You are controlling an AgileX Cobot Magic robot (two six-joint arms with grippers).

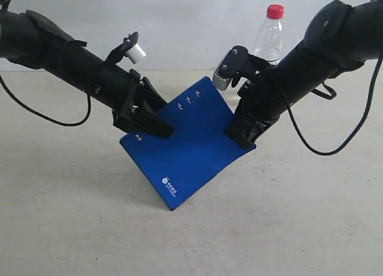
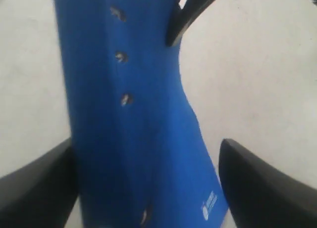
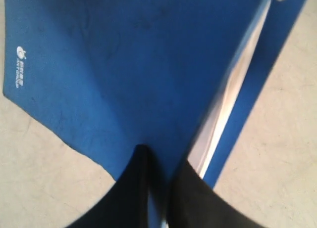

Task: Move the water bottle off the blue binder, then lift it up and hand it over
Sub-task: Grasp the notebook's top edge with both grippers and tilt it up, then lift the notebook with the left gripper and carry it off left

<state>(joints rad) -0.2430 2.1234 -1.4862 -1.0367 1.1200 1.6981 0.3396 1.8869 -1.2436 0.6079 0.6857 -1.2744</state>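
Observation:
The blue binder [image 1: 194,147] is tilted, its near corner with the white logo low by the table and its far side raised. My right gripper [image 1: 242,135] is shut on the binder's right corner; in the right wrist view its fingers [image 3: 133,193] pinch the cover [image 3: 124,65] beside the white page edges [image 3: 225,107]. My left gripper [image 1: 157,125] is open at the binder's left edge, and the binder [image 2: 133,114] runs between its wide-apart fingers [image 2: 262,188]. The water bottle [image 1: 269,39] with its red cap stands upright on the table behind the right arm, off the binder.
The pale table [image 1: 72,216] stretches in front of and beside the binder. A black cable [image 1: 42,115] hangs under the left arm, another [image 1: 326,151] under the right arm. The right gripper's finger [image 2: 190,13] shows at the binder's far side in the left wrist view.

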